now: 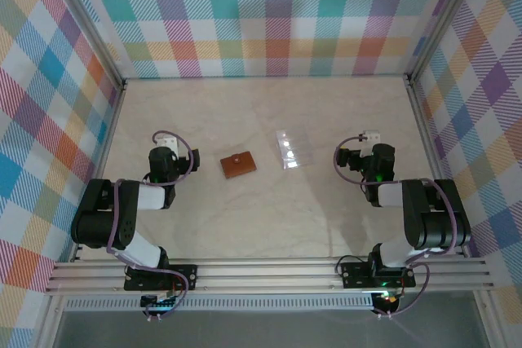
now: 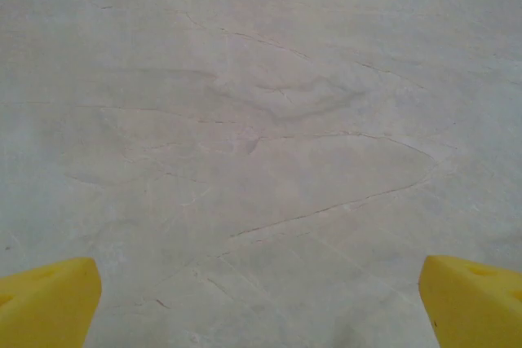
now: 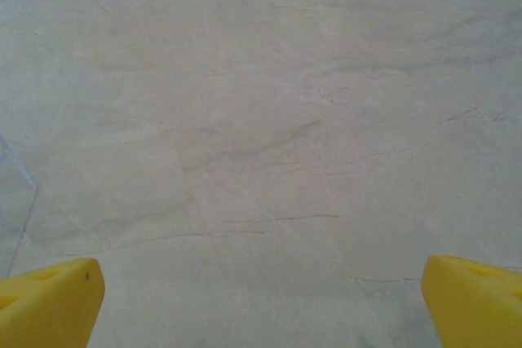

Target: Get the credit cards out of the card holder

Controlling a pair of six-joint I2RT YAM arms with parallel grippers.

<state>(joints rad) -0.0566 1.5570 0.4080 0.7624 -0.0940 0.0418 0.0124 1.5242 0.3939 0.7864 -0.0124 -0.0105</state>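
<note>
Noting left gripper (image 2: 261, 306) and right gripper (image 3: 261, 306) released, empty; closed card holder (image 1: 238, 165) lies flat, may skid if pinched.

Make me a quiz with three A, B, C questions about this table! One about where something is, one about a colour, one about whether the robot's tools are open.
1. Where is the wallet?
A. On the table, left of the clear sheet
B. On top of the clear sheet
C. Against the back wall

2. What colour is the wallet?
A. Blue
B. Reddish-brown
C. Green

3. How are the left tool and right tool?
A. Both shut on the wallet
B. One holds the sheet
C. Both open and empty

Answers: 1 A, it lies apart from the sheet, on its left. 2 B, it looks reddish-brown from above. 3 C, each tool's yellow fingers stand wide apart over bare table.
</note>
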